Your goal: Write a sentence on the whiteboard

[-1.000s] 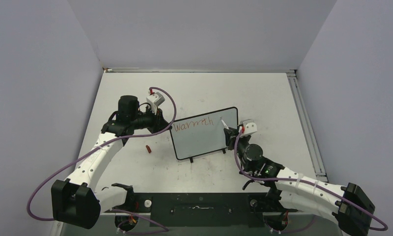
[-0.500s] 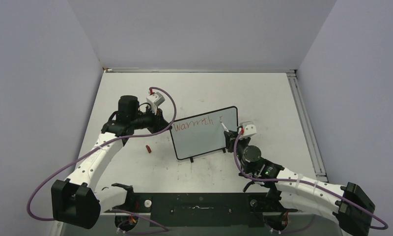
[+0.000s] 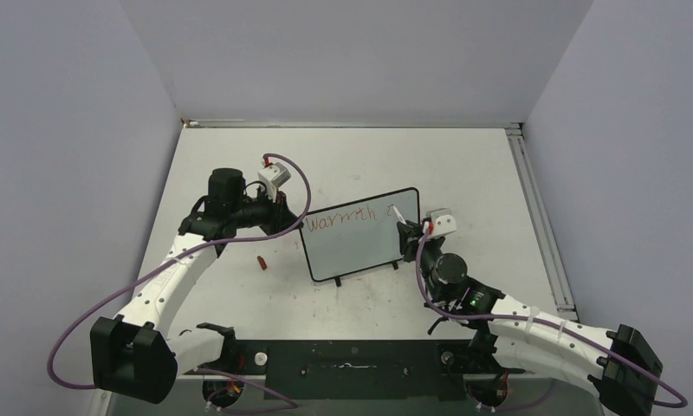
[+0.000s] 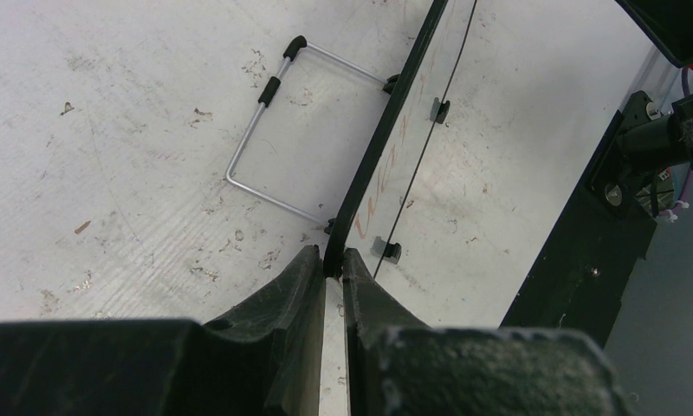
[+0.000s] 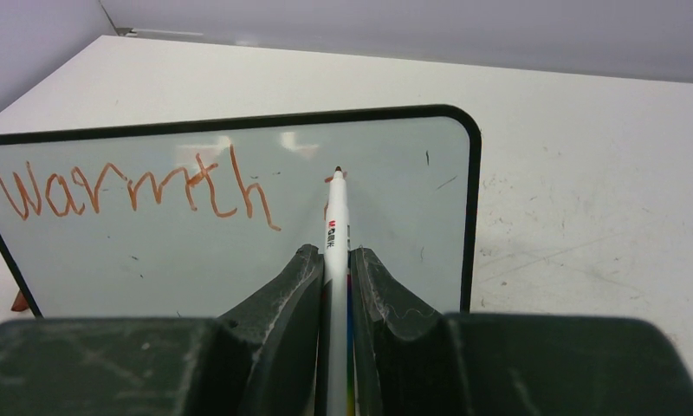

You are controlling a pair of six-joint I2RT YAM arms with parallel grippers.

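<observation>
Right gripper: pinching white marker, tip at whiteboard surface, right of red writing "Warmth". Red mark by tip mostly hidden behind marker. Left gripper: clamped on board's left edge. Board standing mid-frame in top view on table. Small red object left of board, too small to identify.

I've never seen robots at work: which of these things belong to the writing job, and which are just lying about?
In use: whiteboard, red writing, marker in right hand, left hand clamped on board's edge.
Lying about: small red object on the table.
</observation>
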